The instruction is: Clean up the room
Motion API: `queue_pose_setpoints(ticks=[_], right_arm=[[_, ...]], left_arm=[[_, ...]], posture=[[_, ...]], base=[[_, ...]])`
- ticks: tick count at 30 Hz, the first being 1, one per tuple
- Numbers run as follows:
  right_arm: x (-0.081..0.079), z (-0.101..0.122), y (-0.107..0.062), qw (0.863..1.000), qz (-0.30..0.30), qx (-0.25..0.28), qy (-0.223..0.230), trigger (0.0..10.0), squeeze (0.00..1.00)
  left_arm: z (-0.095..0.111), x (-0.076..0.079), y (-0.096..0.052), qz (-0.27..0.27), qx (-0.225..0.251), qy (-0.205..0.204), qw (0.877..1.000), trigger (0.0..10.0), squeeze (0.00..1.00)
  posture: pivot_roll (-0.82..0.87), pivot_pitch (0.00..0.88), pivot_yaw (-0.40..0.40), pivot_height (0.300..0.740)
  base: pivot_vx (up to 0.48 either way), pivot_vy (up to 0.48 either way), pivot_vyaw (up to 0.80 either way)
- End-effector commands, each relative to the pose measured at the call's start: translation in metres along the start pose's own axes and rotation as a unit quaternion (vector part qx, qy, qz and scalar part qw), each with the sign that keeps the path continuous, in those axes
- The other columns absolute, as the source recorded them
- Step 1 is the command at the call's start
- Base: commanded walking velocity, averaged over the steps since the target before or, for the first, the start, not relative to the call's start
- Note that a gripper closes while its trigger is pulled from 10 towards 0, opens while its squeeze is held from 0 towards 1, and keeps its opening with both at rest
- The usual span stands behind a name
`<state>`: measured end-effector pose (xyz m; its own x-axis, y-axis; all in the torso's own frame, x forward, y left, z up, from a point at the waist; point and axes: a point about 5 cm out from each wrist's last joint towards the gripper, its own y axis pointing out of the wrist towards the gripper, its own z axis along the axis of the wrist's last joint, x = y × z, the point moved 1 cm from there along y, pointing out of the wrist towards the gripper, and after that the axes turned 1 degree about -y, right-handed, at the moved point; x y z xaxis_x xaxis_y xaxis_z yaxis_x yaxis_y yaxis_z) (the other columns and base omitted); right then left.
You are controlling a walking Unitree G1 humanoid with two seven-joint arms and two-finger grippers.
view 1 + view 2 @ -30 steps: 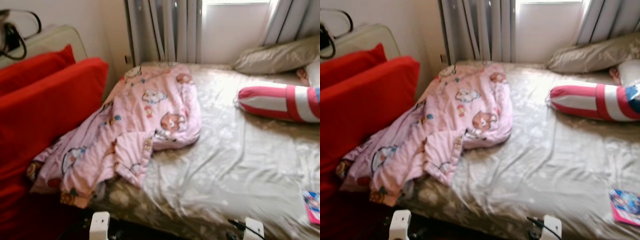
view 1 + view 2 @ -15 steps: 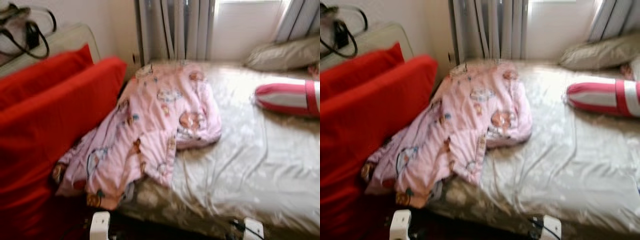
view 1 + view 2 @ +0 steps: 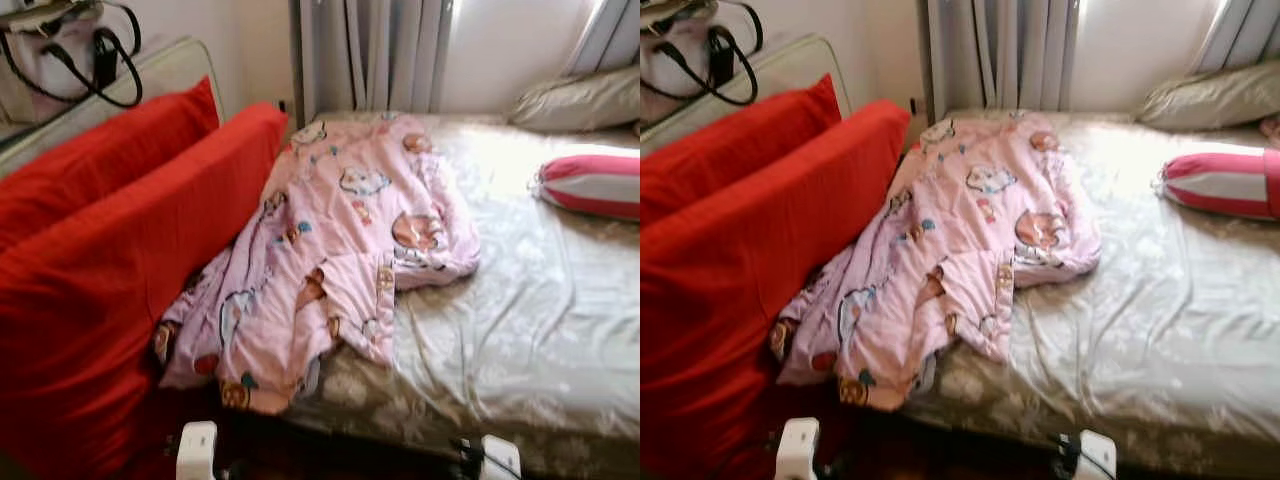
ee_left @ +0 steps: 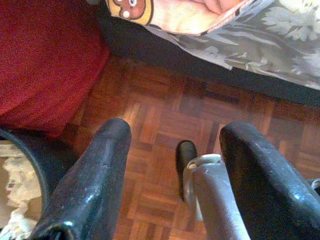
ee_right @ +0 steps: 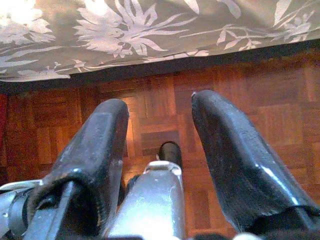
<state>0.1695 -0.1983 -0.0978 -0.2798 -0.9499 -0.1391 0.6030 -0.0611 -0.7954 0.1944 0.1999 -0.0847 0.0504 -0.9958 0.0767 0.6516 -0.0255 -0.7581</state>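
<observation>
A crumpled pink blanket (image 3: 340,260) with cartoon prints lies across the left side of the bed (image 3: 520,330), one corner hanging over the near edge. Its hanging corner (image 4: 175,12) and the floral sheet's edge (image 5: 150,35) appear in the wrist views. Both arms hang low in front of the bed, over the parquet floor. My left gripper (image 4: 172,150) is open with nothing between its fingers. The right gripper (image 5: 160,130) is open and holds nothing as well.
Two big red cushions (image 3: 110,270) lean beside the bed on the left, a handbag (image 3: 60,60) on a white case behind them. A red-and-white striped bolster (image 3: 595,185) and a grey pillow (image 3: 580,100) lie at the bed's far right. Curtains (image 3: 375,55) hang behind.
The camera has swung to the left, so the bed and blanket sit further right in the picture and more of the red cushions shows. Nothing on the bed has moved.
</observation>
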Motion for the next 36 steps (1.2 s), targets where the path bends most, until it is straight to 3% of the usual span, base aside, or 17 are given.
queue_pose_setpoints(ticks=[1,9,24,36], right_arm=[[-0.0027,0.0017,0.0007,1.000,0.003,0.003,0.002,10.0,0.00],[-0.0048,0.0032,0.0010,1.000,0.012,0.007,-0.011,10.0,0.00],[-0.0065,0.0026,0.0009,1.000,0.018,0.008,-0.005,10.0,0.00],[-0.0078,0.0051,0.0009,0.999,0.031,0.016,-0.026,10.0,0.00]], left_arm=[[-0.0021,-0.0030,-0.0008,0.004,-0.005,-0.002,1.000,10.0,0.00],[-0.0018,-0.0031,-0.0008,0.003,-0.005,-0.002,1.000,10.0,0.00],[-0.0019,-0.0030,-0.0008,0.002,-0.006,-0.001,1.000,10.0,0.00],[0.0000,-0.0027,-0.0009,-0.001,0.005,-0.002,1.000,10.0,0.00]], posture=[[0.07,0.005,0.030,0.740],[0.07,0.008,0.031,0.740],[0.07,0.006,0.030,0.740],[0.07,0.013,0.030,0.740]], base=[[0.000,0.000,0.00],[0.190,0.000,0.00],[0.346,0.000,0.78],[0.261,0.000,0.00]])
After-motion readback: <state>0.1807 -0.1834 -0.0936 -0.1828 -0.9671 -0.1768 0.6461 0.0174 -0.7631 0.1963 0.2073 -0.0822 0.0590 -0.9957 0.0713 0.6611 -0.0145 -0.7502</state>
